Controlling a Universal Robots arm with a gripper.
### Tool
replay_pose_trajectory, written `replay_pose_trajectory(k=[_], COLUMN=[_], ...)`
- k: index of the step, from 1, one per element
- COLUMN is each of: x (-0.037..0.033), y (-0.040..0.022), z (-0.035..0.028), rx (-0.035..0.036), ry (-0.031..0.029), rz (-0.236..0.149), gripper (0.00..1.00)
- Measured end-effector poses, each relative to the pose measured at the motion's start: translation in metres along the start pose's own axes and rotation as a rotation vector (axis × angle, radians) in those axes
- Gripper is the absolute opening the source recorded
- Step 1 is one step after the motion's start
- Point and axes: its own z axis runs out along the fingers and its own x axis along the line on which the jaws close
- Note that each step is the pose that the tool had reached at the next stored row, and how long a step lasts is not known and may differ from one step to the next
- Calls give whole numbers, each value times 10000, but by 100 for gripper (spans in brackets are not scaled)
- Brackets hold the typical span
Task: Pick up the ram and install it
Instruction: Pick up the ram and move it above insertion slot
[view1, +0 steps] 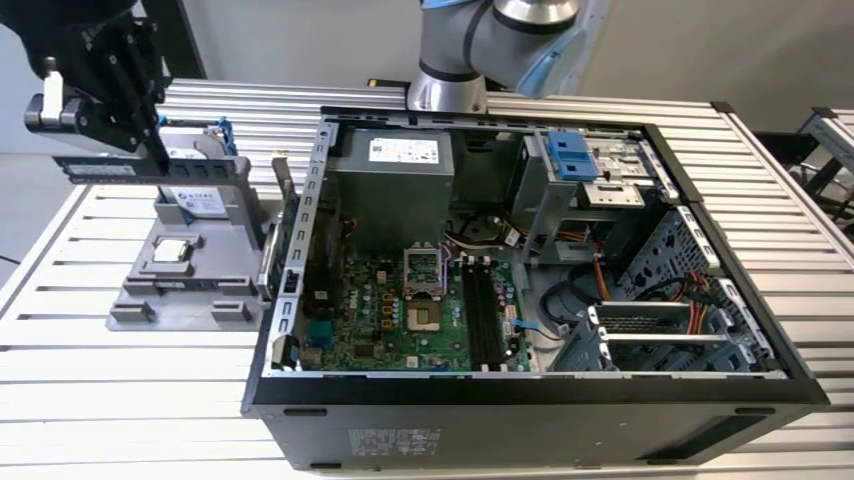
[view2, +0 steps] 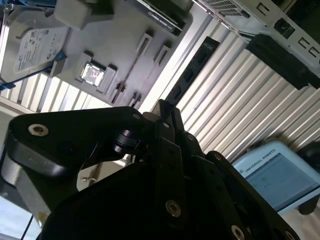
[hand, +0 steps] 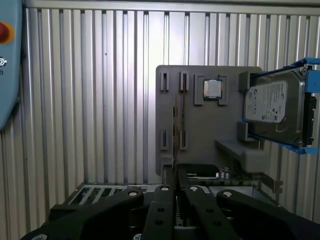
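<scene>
Above the slatted table (view1: 134, 400), the ram (view1: 96, 167), seemingly level, in the tool's (view1: 151, 160) tight grip.

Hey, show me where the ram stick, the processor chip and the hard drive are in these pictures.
ram (view2: 194, 67), second wrist view, middle of the dark stick
processor chip (hand: 213, 89), first wrist view, centre of its silver top
hard drive (hand: 270, 102), first wrist view, on its pale label

Fixture tray (view1: 214, 272): is lying on the slatted table (view1: 80, 400), at the exterior view's left of the computer case (view1: 534, 425).
Hard drive (view1: 200, 197): is standing at the tray's far end.
Processor chip (view1: 171, 250): is sitting on the tray, nearer than the hard drive.
Ram (view1: 100, 167): is hanging clamped in the gripper (view1: 155, 158), over the tray's far end.
</scene>
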Motion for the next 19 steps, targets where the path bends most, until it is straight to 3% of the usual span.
replay_pose_trajectory(k=[19], x=[-1], y=[-538], z=[-9], rx=[-45], ry=[0], rz=[1], gripper=[0])
